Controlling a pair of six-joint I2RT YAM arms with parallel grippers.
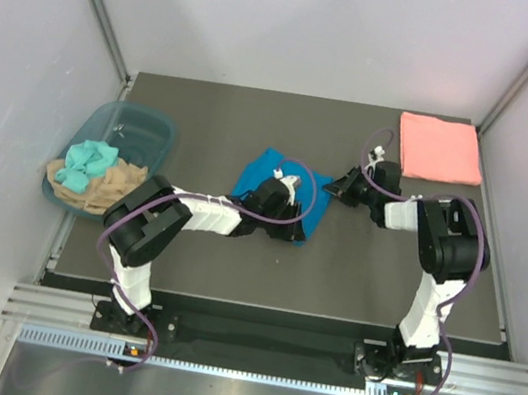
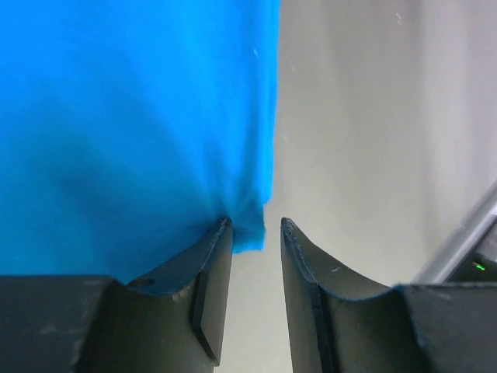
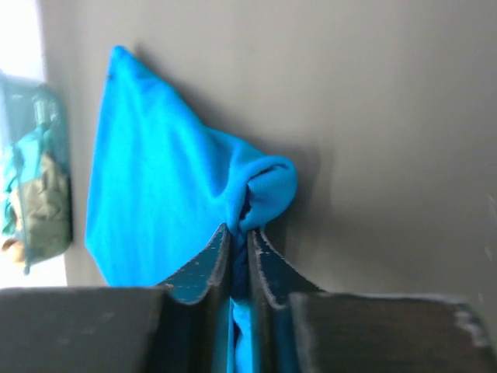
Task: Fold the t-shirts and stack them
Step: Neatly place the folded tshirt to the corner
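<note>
Dark surface [image 1: 353,273], white walls: both arms work the blue shirt [image 1: 266,176] mid-surface, and the pink shirt [image 1: 440,149] lies folded flat at the far right corner.
Right end effector [image 3: 239,229] is pressed nearly together, pinching a bunched fold at the blue shirt's right edge, likely to carry that side over for a fold. Left end effector [image 2: 255,225] is spread partway; a shirt corner touches its left fingertip but isn't clamped, so it looks ready to take it. Left arm stretches low from its base, wrist over the shirt. Right arm has its elbow up, forearm angled toward centre, wrist low. Pink shirt looks finished, probably the stack base. Tub [image 1: 145,120] sits at left, apart from both shirts.
</note>
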